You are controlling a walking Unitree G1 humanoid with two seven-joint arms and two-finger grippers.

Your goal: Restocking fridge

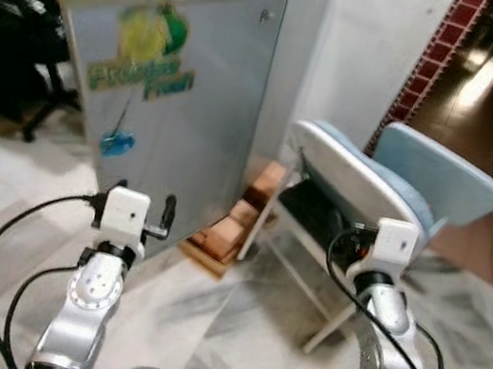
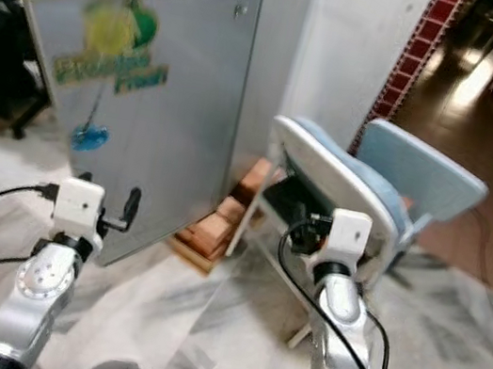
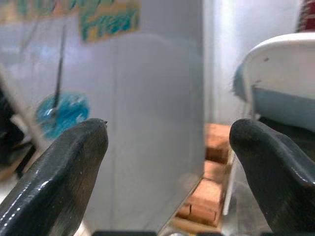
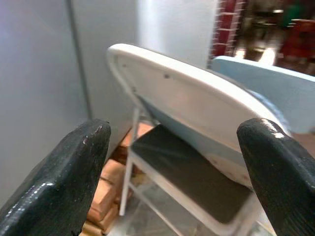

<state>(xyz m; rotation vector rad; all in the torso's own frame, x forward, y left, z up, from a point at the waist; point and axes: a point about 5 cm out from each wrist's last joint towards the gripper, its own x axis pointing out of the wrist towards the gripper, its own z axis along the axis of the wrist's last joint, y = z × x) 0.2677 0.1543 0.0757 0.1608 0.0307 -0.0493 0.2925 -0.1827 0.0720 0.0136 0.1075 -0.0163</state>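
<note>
Our left gripper [image 3: 167, 162], fingers spread wide and empty, faces the small silver fridge [image 1: 193, 108] at twelve o'clock (door partly open, lemon sticker); our right gripper [image 4: 177, 167], equally open, faces a folding chair [image 1: 360, 190].

Small silver-grey fridge [image 1: 179, 106] — door partly open, upright on the pale marble floor, set against a white wall. Door front carries a yellow-green fruit sticker [image 1: 151, 31] with green lettering, and a blue sticker [image 1: 118, 143] lower down.
</note>
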